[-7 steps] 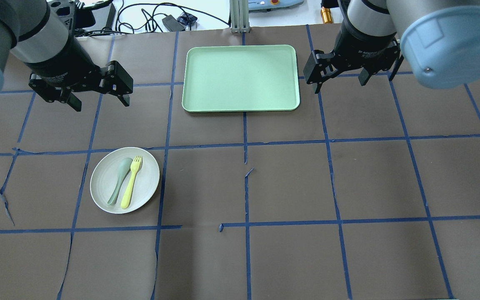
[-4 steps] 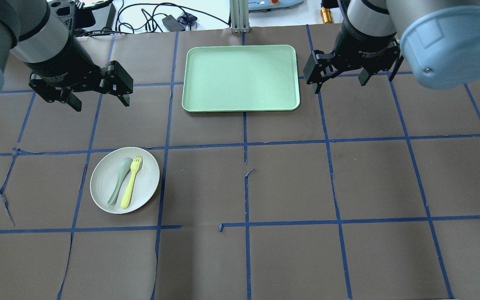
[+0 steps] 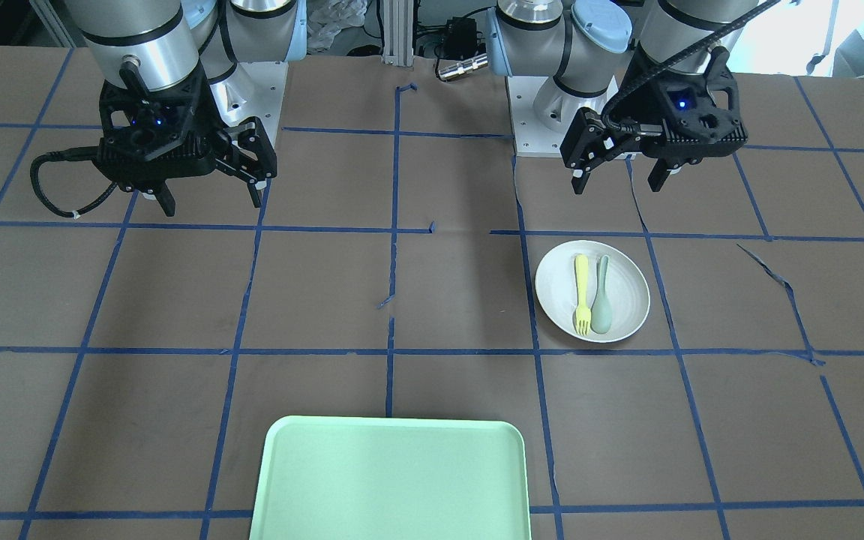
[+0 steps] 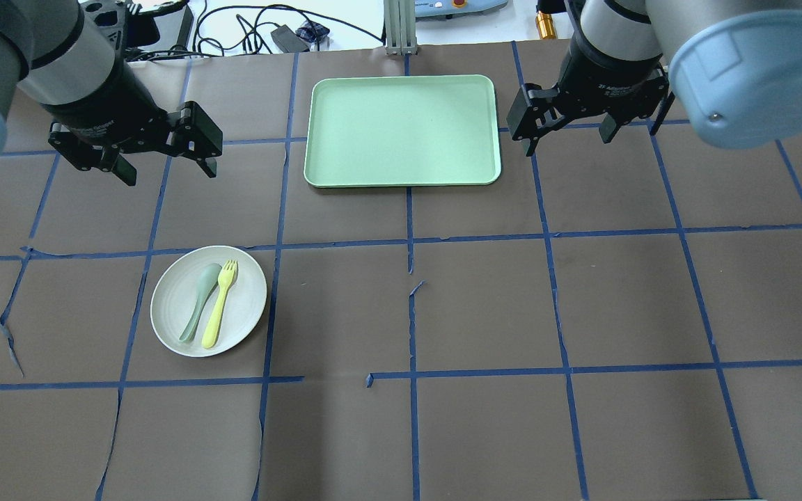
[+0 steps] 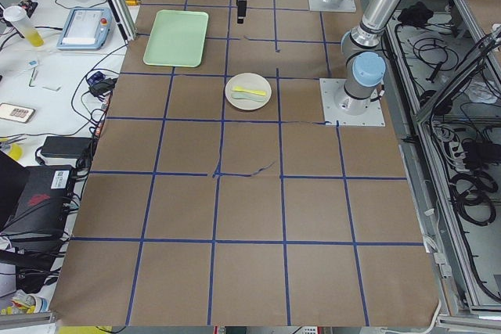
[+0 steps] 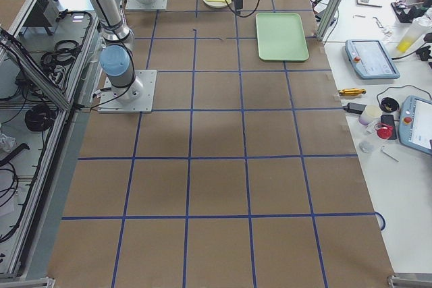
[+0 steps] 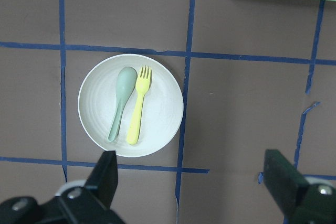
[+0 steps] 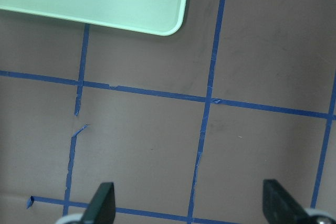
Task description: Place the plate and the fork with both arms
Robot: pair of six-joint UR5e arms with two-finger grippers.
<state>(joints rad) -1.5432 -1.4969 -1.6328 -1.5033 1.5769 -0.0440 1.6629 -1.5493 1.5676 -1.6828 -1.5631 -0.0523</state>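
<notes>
Plate [image 4: 244,309] carrying fork [image 4: 220,304] and spoon [image 4: 198,302] sits on the table's [image 4: 484,306] left half; left gripper [image 4: 168,174] and right gripper [image 4: 571,142] both hang spread and empty.

Upper arms are cut off overhead, and the green tray [image 4: 402,130] is cropped in the front-facing view. The brown paper cover with its blue tape grid is torn in places. Cables [image 4: 248,31] and a teach pendant [image 6: 368,59] lie on the benches. The off-white plate is ringed; the pale-yellow fork's tines point toward the tray, beside the grey-green spoon.
</notes>
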